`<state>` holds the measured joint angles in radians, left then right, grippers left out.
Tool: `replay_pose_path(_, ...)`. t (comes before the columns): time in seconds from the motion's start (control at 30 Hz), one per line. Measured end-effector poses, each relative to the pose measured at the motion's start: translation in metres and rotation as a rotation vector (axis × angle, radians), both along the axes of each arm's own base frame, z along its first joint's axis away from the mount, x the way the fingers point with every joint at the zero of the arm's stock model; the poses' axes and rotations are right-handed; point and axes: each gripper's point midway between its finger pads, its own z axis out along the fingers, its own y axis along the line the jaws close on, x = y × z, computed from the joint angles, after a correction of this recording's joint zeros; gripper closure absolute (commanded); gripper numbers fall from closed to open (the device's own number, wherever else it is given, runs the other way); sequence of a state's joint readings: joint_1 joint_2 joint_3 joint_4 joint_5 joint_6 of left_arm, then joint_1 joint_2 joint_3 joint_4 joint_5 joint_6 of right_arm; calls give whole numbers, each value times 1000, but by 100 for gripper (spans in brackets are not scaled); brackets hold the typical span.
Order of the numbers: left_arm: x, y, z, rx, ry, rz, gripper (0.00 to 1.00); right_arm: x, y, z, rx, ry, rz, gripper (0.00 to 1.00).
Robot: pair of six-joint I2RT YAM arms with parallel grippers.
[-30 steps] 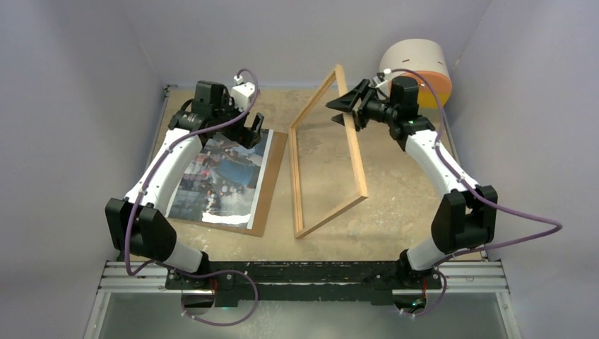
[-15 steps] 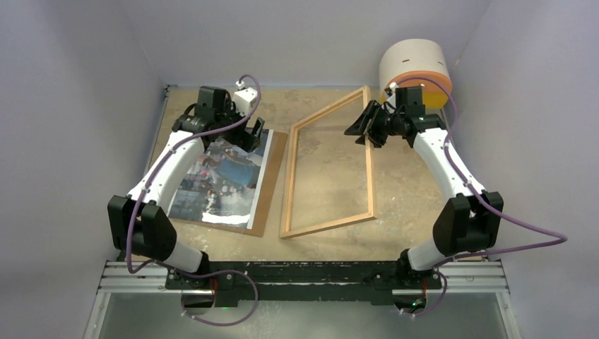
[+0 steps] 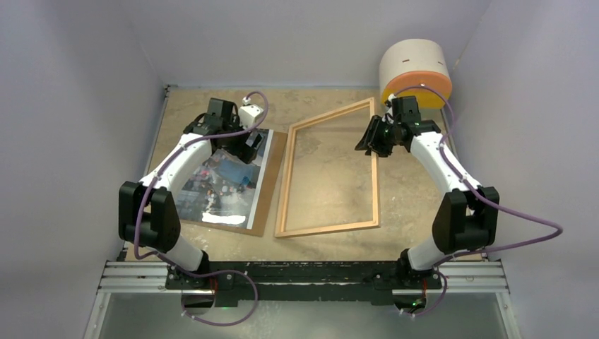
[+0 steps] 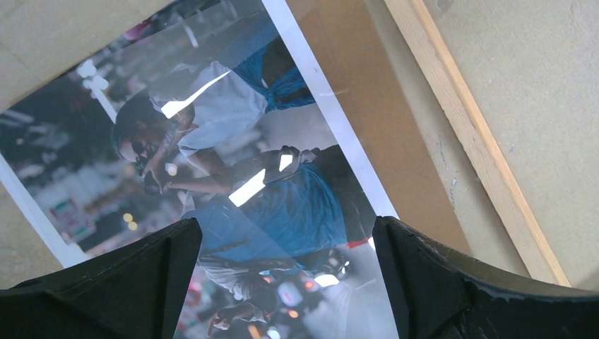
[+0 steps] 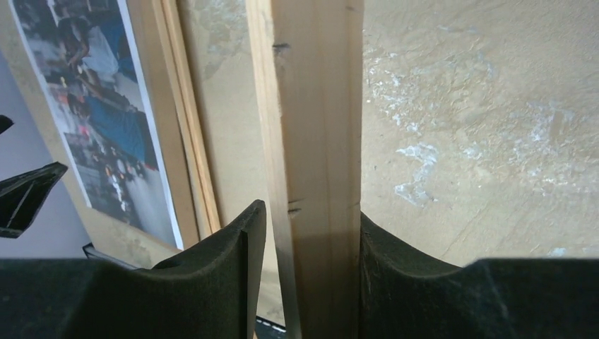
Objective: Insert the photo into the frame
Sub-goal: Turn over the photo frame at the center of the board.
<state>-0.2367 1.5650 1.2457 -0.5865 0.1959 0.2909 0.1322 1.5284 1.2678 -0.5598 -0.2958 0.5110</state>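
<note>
The left gripper (image 4: 286,224) hangs wide open just above the photo (image 4: 233,141), which lies face up beneath it on a brown backing panel (image 4: 385,127). The right gripper (image 5: 311,212) straddles 1 long rail of the frame (image 5: 311,106). Of its 2 fingers (image 5: 212,268), 1 pad touches the wood and the other shows a sliver of gap, so I cannot tell if it clamps. The frame slants down to the counter (image 5: 480,106), reaching from this gripper toward the left one.
</note>
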Motion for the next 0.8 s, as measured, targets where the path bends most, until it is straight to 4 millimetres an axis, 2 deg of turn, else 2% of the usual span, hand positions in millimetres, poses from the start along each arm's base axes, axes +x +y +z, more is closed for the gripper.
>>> replay_pose_path(0.1, 4, 3, 1, 16, -18, 1, 0, 7, 0, -10, -8, 3, -5, 56)
replay_pose_path(0.23, 7, 8, -5, 46, -35, 9, 0, 11, 0, -33, -16, 45, -7, 56)
replay_pose_path(0.5, -1, 21, -38, 125, 11, 12, 0, 14, 6, -76, -49, 118, 11, 53)
replay_pose_path(0.8, 0, 31, -69, 195, 23, 10, 0, 18, 6, -130, -241, 184, 55, 52)
